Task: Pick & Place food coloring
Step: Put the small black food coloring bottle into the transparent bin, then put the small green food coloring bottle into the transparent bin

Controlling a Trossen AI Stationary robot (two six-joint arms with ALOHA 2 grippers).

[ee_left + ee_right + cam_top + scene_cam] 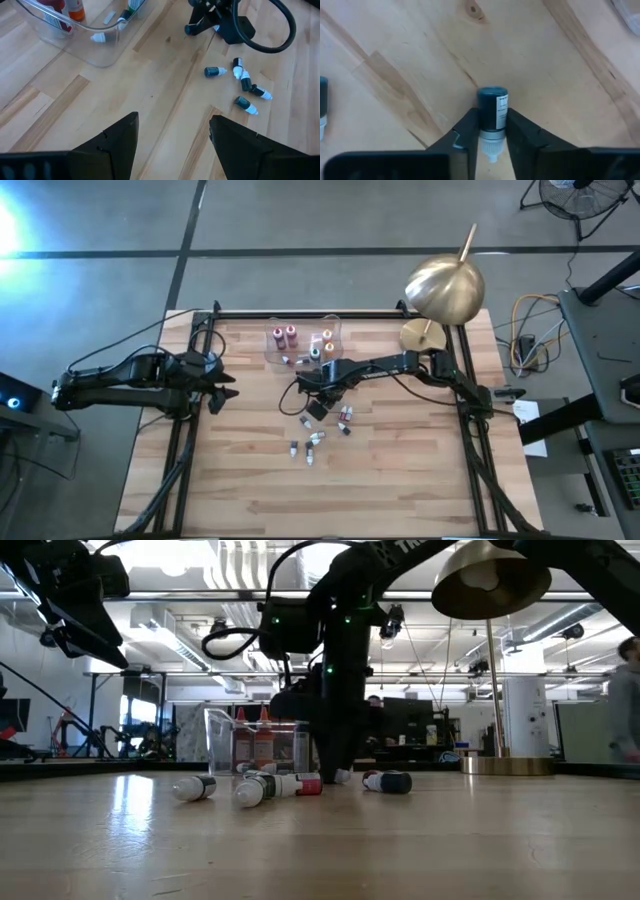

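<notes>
bottle [492, 112] dark, white label, pale dropper tip, pinched between right gripper [491, 135] fingers low over table [400, 470] centre. loose bottles [318, 430] lying nearby. left gripper [172, 132] released, at table's left edge.

One camera hangs above me, looking straight down on the whole bench [400, 480]. Another sits at bench level, facing the room. My wrist cameras look close along my fingers; the tray [305, 345] shows overhead and low.
</notes>
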